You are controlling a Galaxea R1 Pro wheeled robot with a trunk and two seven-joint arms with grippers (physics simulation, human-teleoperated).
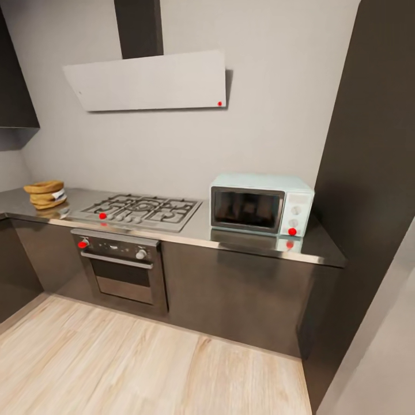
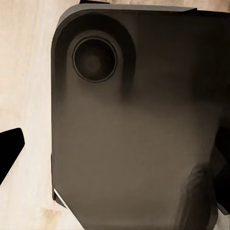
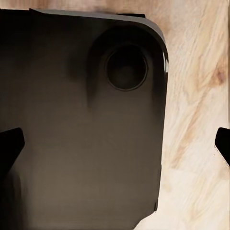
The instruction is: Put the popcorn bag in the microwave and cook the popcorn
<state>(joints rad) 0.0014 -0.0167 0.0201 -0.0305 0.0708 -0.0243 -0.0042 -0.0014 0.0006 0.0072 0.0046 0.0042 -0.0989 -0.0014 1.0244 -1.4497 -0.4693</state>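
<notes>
The popcorn bag (image 1: pixel 45 195), golden-tan and crumpled, stands at the far left end of the grey countertop (image 1: pixel 196 233). Toward the counter's right end sits the mint-blue microwave (image 1: pixel 261 205) with its dark glass door closed. In the left wrist view my left gripper (image 2: pixel 115 153) is open, its dark fingertips (image 2: pixel 10 146) far apart at the frame edges and nothing between them. My right gripper (image 3: pixel 115 146) is open in the same way, with its fingertips (image 3: pixel 9 143) spread wide. Both hang over my dark base and the wood floor, away from the counter.
A steel gas hob (image 1: pixel 141 210) lies between the bag and the microwave, above a built-in oven (image 1: pixel 121 268). A slanted extractor hood (image 1: pixel 147 80) hangs on the wall. A tall dark cabinet (image 1: pixel 369 144) bounds the counter's right end. Light wood floor (image 1: pixel 144 369) stretches before the cabinets.
</notes>
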